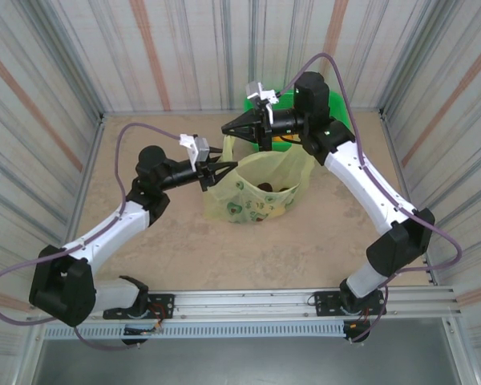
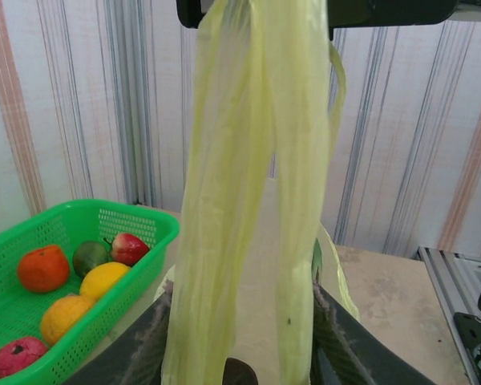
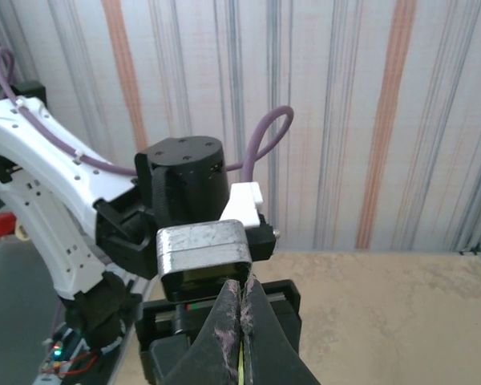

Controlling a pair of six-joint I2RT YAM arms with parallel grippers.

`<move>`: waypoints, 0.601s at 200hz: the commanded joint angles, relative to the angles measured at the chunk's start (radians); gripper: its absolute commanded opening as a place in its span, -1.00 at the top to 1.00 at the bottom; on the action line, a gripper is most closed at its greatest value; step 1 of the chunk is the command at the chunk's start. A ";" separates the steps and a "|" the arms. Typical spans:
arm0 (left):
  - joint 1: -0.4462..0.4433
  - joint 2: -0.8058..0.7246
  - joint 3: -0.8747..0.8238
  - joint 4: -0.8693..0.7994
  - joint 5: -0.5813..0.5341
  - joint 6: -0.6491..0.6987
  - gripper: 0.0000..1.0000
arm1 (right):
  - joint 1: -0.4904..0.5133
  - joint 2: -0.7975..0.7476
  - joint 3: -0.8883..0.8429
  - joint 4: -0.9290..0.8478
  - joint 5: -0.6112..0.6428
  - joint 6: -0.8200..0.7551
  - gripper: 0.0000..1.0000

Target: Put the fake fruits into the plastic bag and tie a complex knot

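Observation:
The yellow-green plastic bag [image 1: 255, 195] stands open mid-table with dark fruits [image 1: 266, 188] inside. My right gripper [image 1: 225, 128] is shut on the bag's handle strips [image 2: 248, 160] and holds them up above the bag; a yellow sliver shows between its fingers [image 3: 240, 373]. My left gripper [image 1: 212, 174] sits lower, its jaws apart on either side of the two hanging strips, with the fingers [image 2: 140, 349] at the strips' outer edges. More fake fruits lie in the green basket [image 2: 136, 220]: an orange [image 2: 42, 267], an apple [image 2: 129, 247], an avocado [image 2: 88, 257] and a yellow fruit [image 2: 103, 281].
The green basket [image 1: 338, 103] stands at the back of the table, behind the right arm. Striped walls close in the table on three sides. A metal rail [image 1: 264, 301] runs along the near edge.

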 commanded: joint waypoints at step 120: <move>-0.053 -0.031 -0.100 0.051 -0.218 0.085 1.00 | -0.038 -0.155 -0.219 0.239 0.139 0.092 1.00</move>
